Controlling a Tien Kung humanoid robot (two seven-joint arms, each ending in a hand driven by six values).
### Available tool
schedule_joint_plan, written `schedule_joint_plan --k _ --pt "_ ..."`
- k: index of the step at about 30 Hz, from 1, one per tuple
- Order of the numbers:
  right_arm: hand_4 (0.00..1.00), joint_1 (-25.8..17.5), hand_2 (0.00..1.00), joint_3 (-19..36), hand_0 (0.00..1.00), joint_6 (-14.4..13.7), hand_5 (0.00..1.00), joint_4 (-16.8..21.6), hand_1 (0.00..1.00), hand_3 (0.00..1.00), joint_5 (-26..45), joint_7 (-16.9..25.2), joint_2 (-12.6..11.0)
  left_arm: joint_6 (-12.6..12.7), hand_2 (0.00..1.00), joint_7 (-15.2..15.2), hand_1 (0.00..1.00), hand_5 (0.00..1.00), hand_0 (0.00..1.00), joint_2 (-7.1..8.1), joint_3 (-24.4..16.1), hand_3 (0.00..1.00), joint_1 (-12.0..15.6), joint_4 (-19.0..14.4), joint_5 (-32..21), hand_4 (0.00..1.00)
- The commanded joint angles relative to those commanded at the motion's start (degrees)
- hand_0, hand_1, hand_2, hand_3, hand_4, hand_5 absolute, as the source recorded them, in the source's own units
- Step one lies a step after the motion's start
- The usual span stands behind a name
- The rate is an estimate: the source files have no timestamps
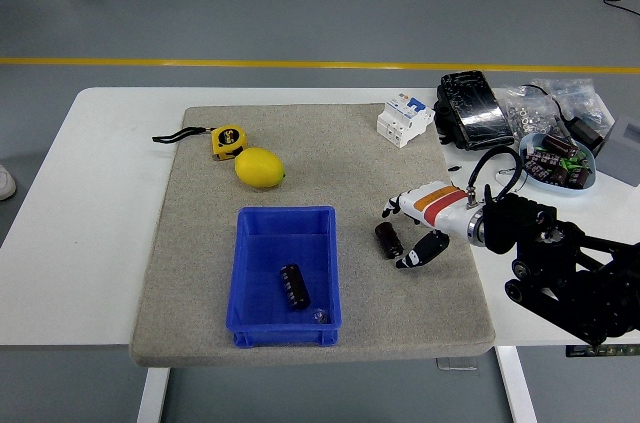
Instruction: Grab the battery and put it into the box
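A dark cylindrical battery (388, 240) lies on the grey mat right of the blue box (285, 272). A second dark battery (293, 286) lies inside the box near its front. My right hand (402, 233), white with an orange stripe, comes in from the right and sits just beside the loose battery, fingers above it and thumb below. The fingers are spread and hold nothing. The left arm does not show.
A lemon (260, 168) and a yellow tape measure (227, 141) lie behind the box. A white circuit breaker (404, 120), a black pouch (472, 109), bags of parts and a bowl of components (560, 161) sit at the back right.
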Motion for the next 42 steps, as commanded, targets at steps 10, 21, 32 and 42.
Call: schedule_joint_plan --k 10,21,32,42 --pt "0.979 -0.2 0.678 -0.2 0.321 -0.8 0.387 -0.8 0.446 0.574 0.7 0.0 0.6 -0.2 0.638 0.2 0.580 0.604 0.550 0.03 -0.3 0.584 0.0 0.0 0.6 0.629" --pt "0.954 -0.2 0.630 -0.1 0.317 -0.9 0.384 -0.4 0.430 0.505 0.8 -0.1 0.7 -0.3 0.638 0.3 0.580 0.605 0.550 0.06 -0.5 0.584 0.0 0.0 1.0 0.628" --pt "0.918 -0.2 0.616 1.1 0.310 -0.8 0.362 -0.3 0.423 0.496 0.9 -0.5 0.2 -0.4 0.637 0.4 0.580 0.608 0.552 0.19 -0.7 0.583 0.0 -0.1 1.4 0.627" --pt "0.903 -0.4 0.607 2.0 0.299 -0.8 0.361 -0.5 0.418 0.494 1.2 -0.6 0.1 -0.4 0.634 0.5 0.580 0.606 0.549 0.18 -0.9 0.583 0.1 -0.1 1.8 0.626"
